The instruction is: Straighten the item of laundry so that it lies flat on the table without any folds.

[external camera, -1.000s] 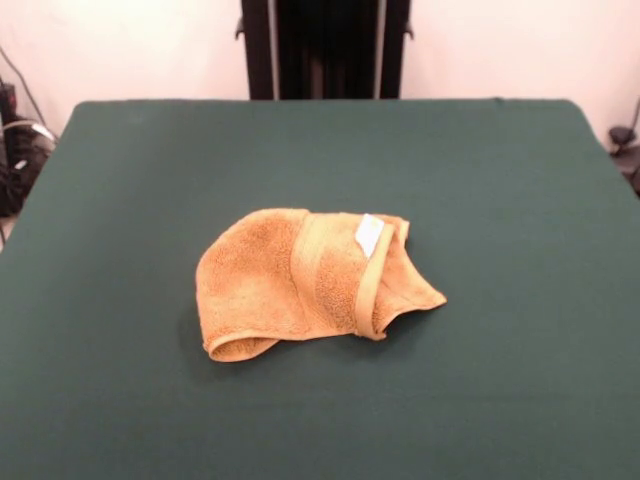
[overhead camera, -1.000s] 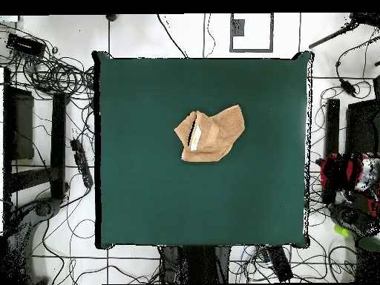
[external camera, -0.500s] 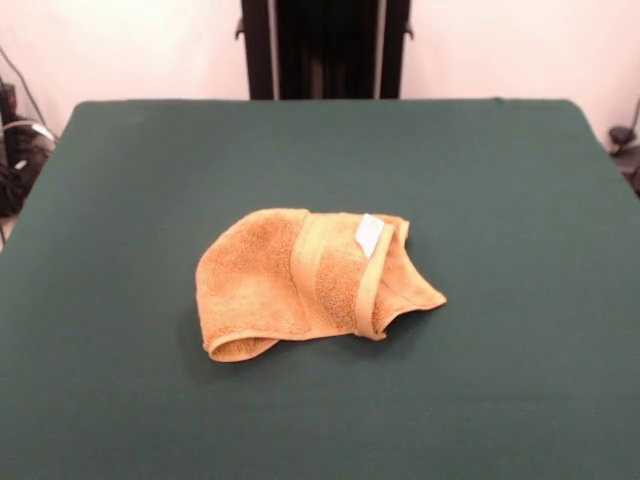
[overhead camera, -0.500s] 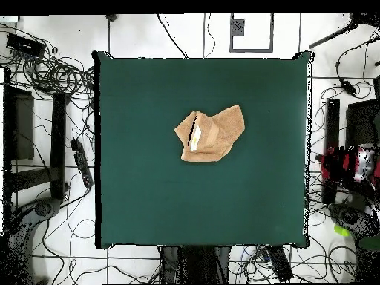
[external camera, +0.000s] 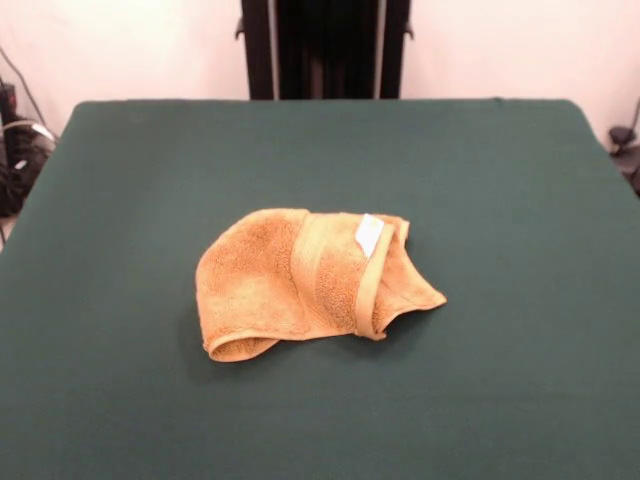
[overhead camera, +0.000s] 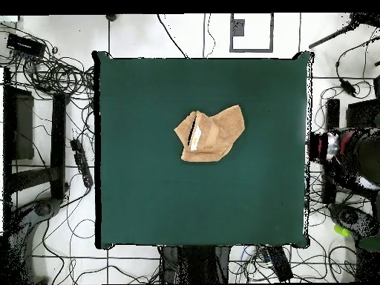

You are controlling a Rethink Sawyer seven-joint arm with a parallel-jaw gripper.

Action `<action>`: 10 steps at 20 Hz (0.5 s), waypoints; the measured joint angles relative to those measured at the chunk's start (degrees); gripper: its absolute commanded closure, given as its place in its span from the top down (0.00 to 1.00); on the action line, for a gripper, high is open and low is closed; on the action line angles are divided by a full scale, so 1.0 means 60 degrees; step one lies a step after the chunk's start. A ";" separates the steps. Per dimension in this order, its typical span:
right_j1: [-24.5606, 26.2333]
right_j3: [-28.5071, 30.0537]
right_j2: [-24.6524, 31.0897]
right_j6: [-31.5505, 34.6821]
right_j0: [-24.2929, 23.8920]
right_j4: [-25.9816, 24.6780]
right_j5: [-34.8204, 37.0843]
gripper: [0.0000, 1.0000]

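Near the middle of the counter point(external camera: 520, 380) lies the towel point(external camera: 300, 285), an orange-tan terry square crumpled into a lumpy heap and far from flat. In the front view, the nearest part is a rolled, rounded fold at the lower left of the heap, its open loop facing the camera. Behind that the cloth rises in a soft hump of plain terry. To the right a flap is doubled over the rest — its hemmed edge runs as a ridge from the heap's far side down toward the near side, with a flat woven band just left of it. One corner sticks out to the right as a point lying on the felt. On the far right part of the heap sits a small white tag point(external camera: 369, 235), face up beside the hem.

From overhead the towel point(overhead camera: 211, 133) sits a little above the centre of the dark green counter point(overhead camera: 148, 208), well apart from every edge, with the tag point(overhead camera: 195, 139) showing as a pale strip on its left part.

Neither the arm nor the jaws appear in the front view, and the state of the jaws cannot be told. At the right edge of the overhead view the arm is held up just beside the counter, clear of the towel.
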 measured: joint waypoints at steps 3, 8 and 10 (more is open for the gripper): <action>0.0613 -0.0001 -0.0128 0.0000 0.0104 -0.0514 -0.0472 1.00; 0.1582 -0.0004 -0.0315 0.0000 0.0177 -0.1199 -0.1341 1.00; 0.1971 -0.0010 -0.0402 0.0000 0.0179 -0.1387 -0.1676 1.00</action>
